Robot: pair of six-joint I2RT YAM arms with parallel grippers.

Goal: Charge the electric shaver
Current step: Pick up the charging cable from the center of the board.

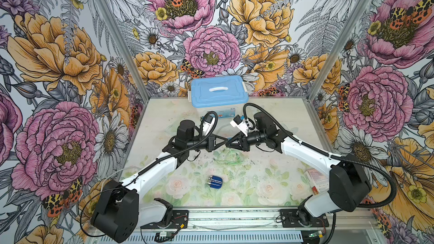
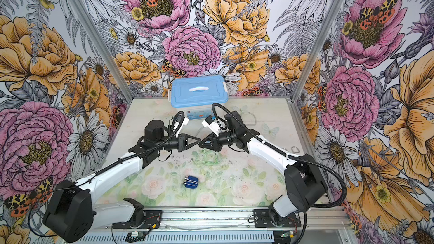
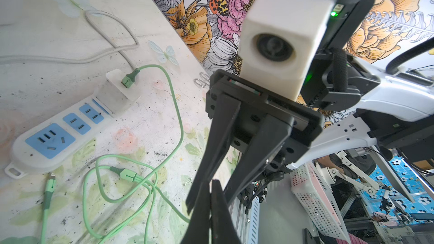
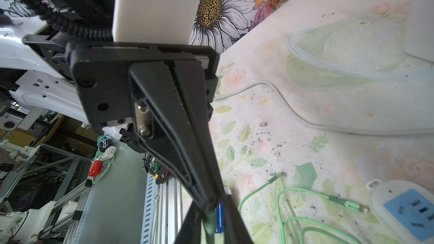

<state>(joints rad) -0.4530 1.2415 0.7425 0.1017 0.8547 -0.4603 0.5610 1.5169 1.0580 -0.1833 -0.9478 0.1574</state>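
2 hands close together: left end effector (image 1: 225, 140) shut above the green cable (image 4: 209, 224), right end effector (image 1: 227, 145) flanking it, whether gripping I cannot tell.

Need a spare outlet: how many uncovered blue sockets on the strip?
3 on the power strip: large socket at its looped end, middle socket, third socket beside the white charger block, which mostly hides a fourth.

Table (image 1: 164, 113): pale floral top, dark specks.
Back: blue-lidded box (image 1: 218, 91).
Middle: power strip (image 3: 58, 134), green cable (image 3: 173, 104).
Front: shaver (image 1: 214, 181).
Right edge: carton (image 1: 315, 179).
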